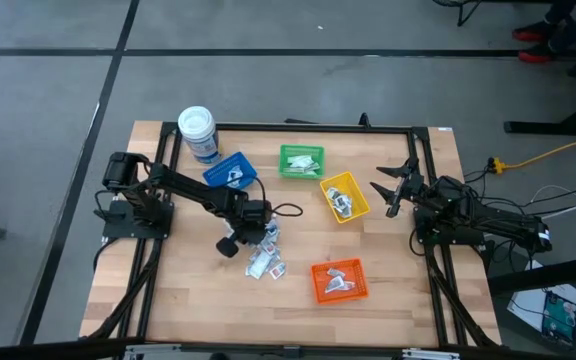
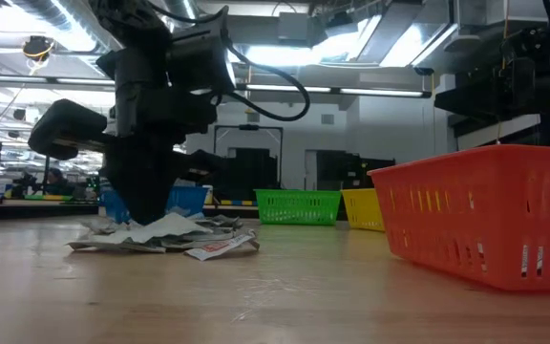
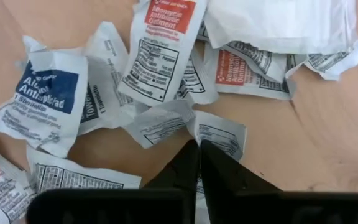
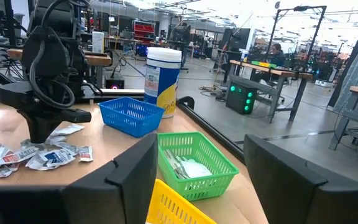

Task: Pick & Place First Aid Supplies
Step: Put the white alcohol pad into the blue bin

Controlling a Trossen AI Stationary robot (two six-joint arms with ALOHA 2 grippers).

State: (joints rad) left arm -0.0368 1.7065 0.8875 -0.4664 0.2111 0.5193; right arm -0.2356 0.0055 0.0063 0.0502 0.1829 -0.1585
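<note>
From overhead, the left gripper is down on a loose heap of first aid packets at the table's middle, while the right gripper waits beside the yellow bin. Blue bin, green bin and orange bin ring the heap, each with packets inside (a white-lidded jar stands behind the blue one).

At table height, the heap lies flat under the left arm, with the orange bin close by.

Only the left wrist view shows print on the packets: antiseptic towelette and antibiotic ointment. Its fingers are pressed together over a packet's edge; whether it is pinched, I cannot tell.

The right wrist view shows its own fingers spread wide, holding nothing.
</note>
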